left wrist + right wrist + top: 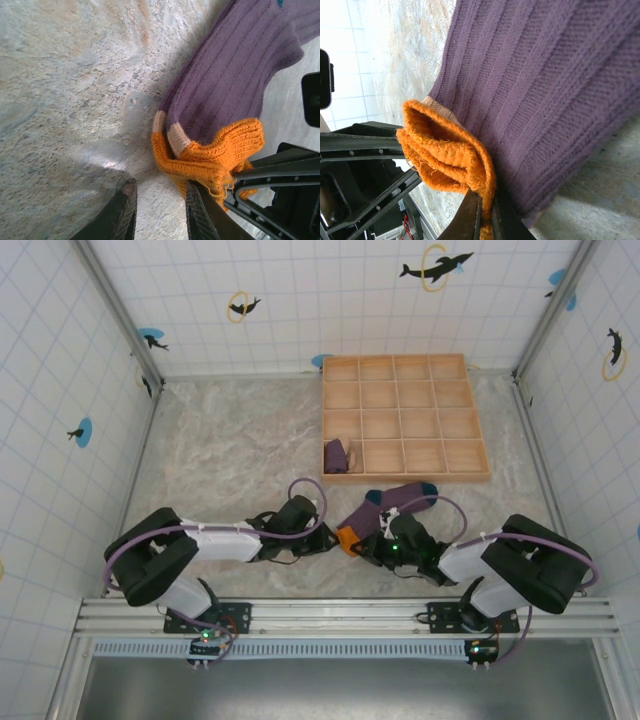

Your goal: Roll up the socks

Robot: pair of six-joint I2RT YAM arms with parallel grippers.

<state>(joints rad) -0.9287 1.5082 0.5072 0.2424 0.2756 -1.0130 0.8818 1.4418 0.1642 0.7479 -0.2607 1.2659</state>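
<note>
A purple ribbed sock (395, 500) with an orange cuff (348, 538) and a teal toe lies on the marble table just ahead of both arms. My right gripper (487, 214) is shut on a fold of the orange cuff (447, 155), with the purple leg (545, 90) stretching away beyond it. My left gripper (159, 194) sits just left of the cuff (215, 155), its jaws a little apart over bare table; its right finger (197, 210) touches the cuff's edge. In the top view the left gripper (322, 538) and right gripper (368, 543) flank the cuff.
A wooden tray (405, 368) of square compartments stands at the back right; a rolled purple sock (337, 455) sits in its near-left compartment. Tiled walls close in the table on three sides. The arms' mounting rail (330, 615) runs along the near edge.
</note>
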